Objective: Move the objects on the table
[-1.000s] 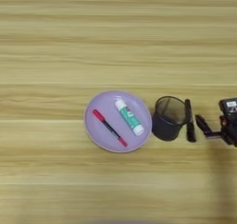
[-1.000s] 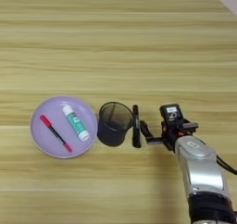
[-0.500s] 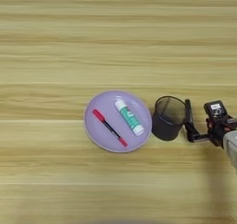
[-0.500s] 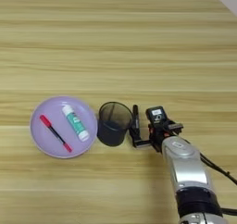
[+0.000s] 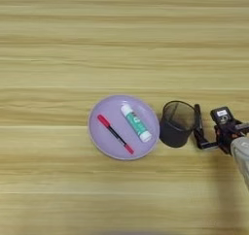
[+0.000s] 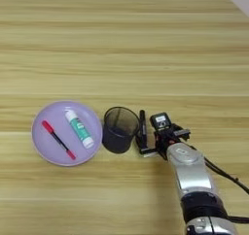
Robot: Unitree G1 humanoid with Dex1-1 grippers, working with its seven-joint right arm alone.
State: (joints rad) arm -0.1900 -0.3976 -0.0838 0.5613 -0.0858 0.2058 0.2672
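A black mesh pen cup (image 6: 118,129) stands upright on the table (image 6: 126,44), just right of a purple plate (image 6: 44,146). On the plate lies a thin black pen with a red cap (image 6: 58,140). A thicker black marker (image 6: 142,126) lies flat on the wood against the cup's right side. My right gripper (image 6: 150,142) sits directly right of the marker and looks open, one black finger reaching left to the marker's near end. I cannot tell whether it touches. The same gripper (image 5: 210,141) shows at the right edge of the left eye view.
A white and green glue stick (image 6: 80,129) lies on the plate beside the pen. My silver forearm (image 6: 190,175) runs from the bottom edge up to the gripper, with a black cable (image 6: 226,175) trailing to the right.
My gripper has moved left, from slightly clear of the marker to right beside it. The cup, marker, plate and its contents have not moved.
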